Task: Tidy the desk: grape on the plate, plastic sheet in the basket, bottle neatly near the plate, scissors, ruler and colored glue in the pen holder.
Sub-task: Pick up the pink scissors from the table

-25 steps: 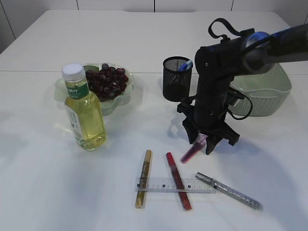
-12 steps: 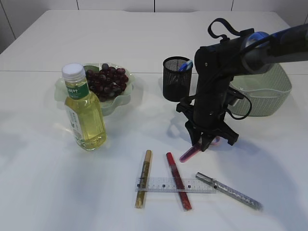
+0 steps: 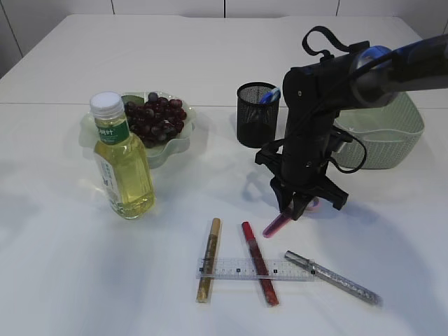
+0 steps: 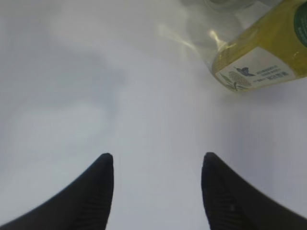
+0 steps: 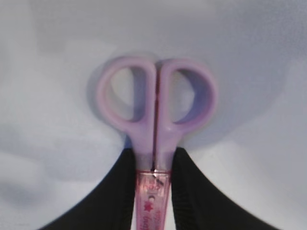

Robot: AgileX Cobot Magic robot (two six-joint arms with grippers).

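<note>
A pair of pink-handled scissors (image 5: 154, 124) lies flat on the white surface (image 3: 63, 266), its two finger loops pointing away from the right pincer (image 5: 153, 184). The pincer's two black fingers (image 5: 122, 191) press against either side of the scissors' neck, just below the loops, so it is clamped on the scissors. In the exterior view the scissors (image 3: 278, 224) have not left the surface, with the right pincer (image 3: 297, 208) bearing straight down on them.

Behind the pincer stands the black mesh pen holder (image 3: 257, 115), with something blue already inside. To its far right sits the pale green basket (image 3: 409, 133). In front of it, nearer the camera, lie a gold glue stick (image 3: 208, 259), a red glue stick (image 3: 259, 262), a silver glue stick (image 3: 332, 278) and a clear ruler (image 3: 255, 269) laid across them.

Well off to the pincer's left are the bottle (image 3: 123, 161) of yellow drink and the plate (image 3: 185, 140) holding grapes (image 3: 154, 117).

The left pincer (image 4: 157, 167) hangs with its fingers apart, holding nothing, the bottle just ahead of it.

The step in hand appears to be gripping the scissors. Next, they likely need lifting clear, carrying back to the pen holder, and lowering blade-first into it.
</note>
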